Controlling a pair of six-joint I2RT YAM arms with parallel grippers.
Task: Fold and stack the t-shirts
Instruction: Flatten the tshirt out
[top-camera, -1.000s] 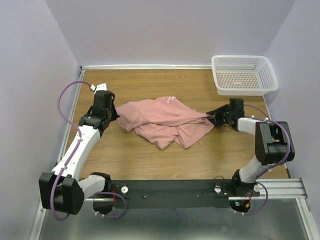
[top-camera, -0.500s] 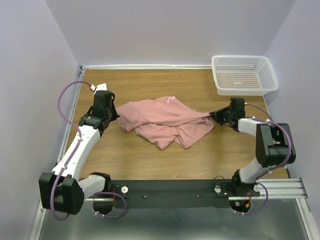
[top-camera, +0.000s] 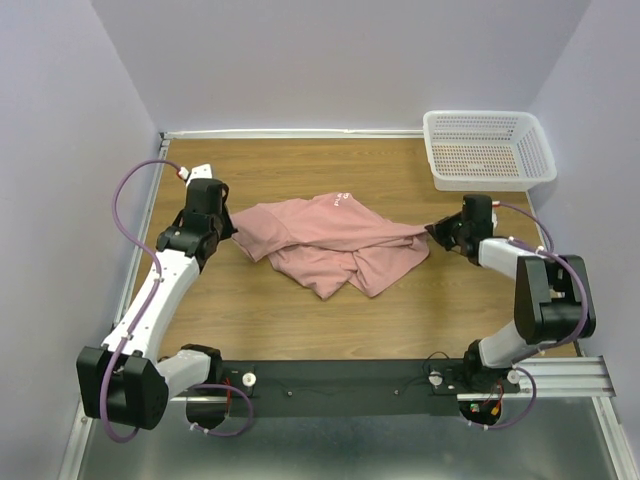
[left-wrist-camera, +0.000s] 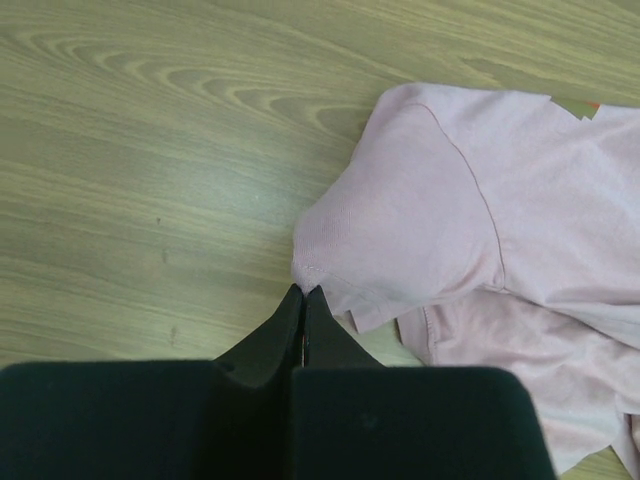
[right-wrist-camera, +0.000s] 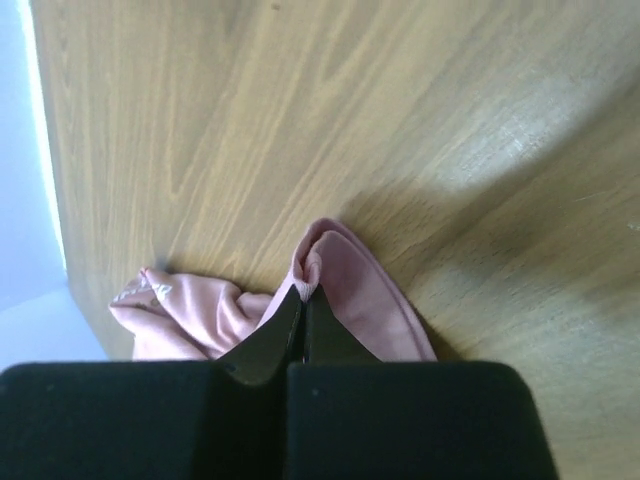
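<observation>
**Fig. Both hands at opposite ends of the garment.** The pink t-shirt (top-camera: 330, 245) lies crumpled on the tabletop (top-camera: 300, 320), directly between the two hands. Its long axis runs roughly from the left hand (top-camera: 225, 222) to the right hand (top-camera: 437, 232). Each hand therefore has the cloth at its fingertips and the other hand beyond it. Neither arm is nearer, since each already meets its own end of the shirt.

The overhead view shows the whole span. The middle of the shirt is bunched and overlapped, with a loose lobe sagging toward the arm bases, and the white basket (top-camera: 487, 150) stands well apart, beyond the right hand.

The left wrist view shows the left hand clenched, its tips meeting on the hem of a sleeve (left-wrist-camera: 400, 220), with the body of the shirt fanning out ahead and to its right. The right wrist view shows the right hand clenched on a narrow raised fold (right-wrist-camera: 335, 290), with the rest trailing away to the lower left and back under the gripper.

Judgement: the coming move appears to be an outward pull along this axis to spread the shirt flat.
</observation>
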